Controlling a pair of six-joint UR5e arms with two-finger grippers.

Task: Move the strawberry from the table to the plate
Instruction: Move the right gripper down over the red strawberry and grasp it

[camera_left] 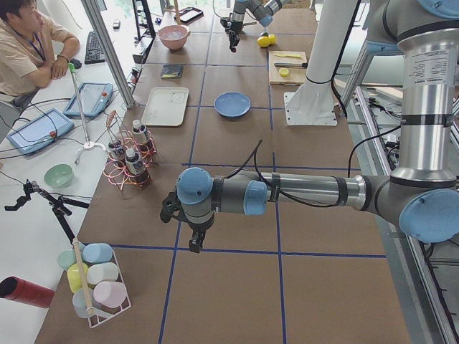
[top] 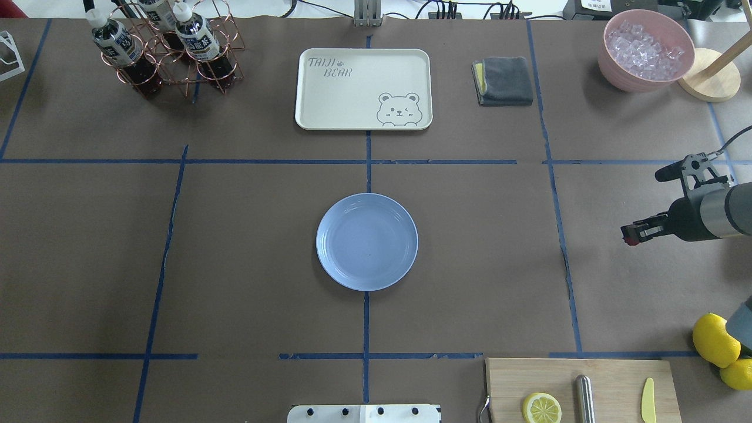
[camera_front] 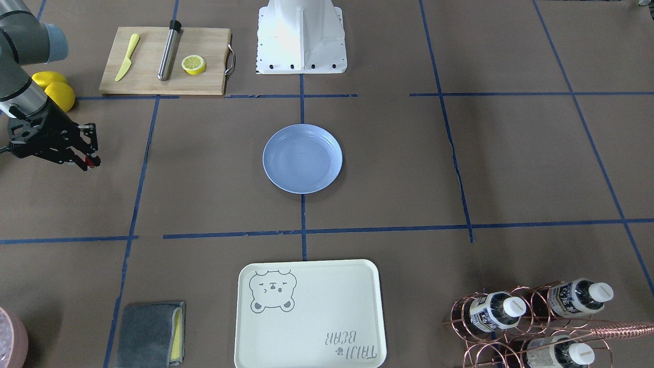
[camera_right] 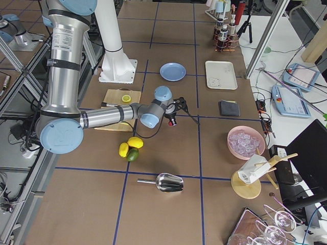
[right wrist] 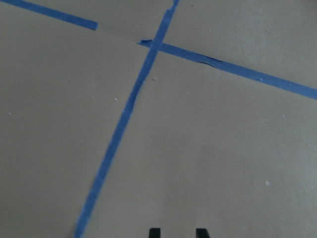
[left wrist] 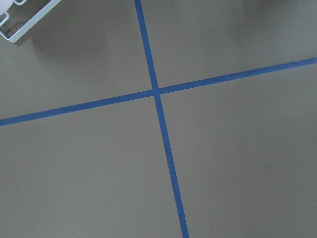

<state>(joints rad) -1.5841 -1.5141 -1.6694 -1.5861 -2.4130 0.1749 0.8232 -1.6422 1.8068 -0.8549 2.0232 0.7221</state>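
The light-blue plate (camera_front: pixel 302 158) (top: pixel 367 241) lies empty at the middle of the table (camera_front: pixel 409 163). My right gripper (camera_front: pixel 92 162) (top: pixel 630 238) hovers above the brown paper well off to the plate's side, on the robot's right. A tiny dark-red strawberry (camera_front: pixel 91 163) (top: pixel 630 240) shows pinched between its fingertips. In the right wrist view only two dark fingertips (right wrist: pixel 154 232) show over bare paper, and the berry is hidden there. My left gripper (camera_left: pixel 193 242) shows only in the exterior left view, low over the table, and I cannot tell whether it is open or shut.
A cutting board (camera_front: pixel 166 60) holds a lemon half (camera_front: pixel 193 64), a yellow knife and a metal cylinder. Whole lemons (camera_front: pixel 59 92) lie beside the right arm. A bear tray (camera_front: pixel 309 314), a grey cloth (camera_front: pixel 150 333), a bottle rack (camera_front: pixel 531 319) and a pink ice bowl (top: pixel 645 48) line the far side.
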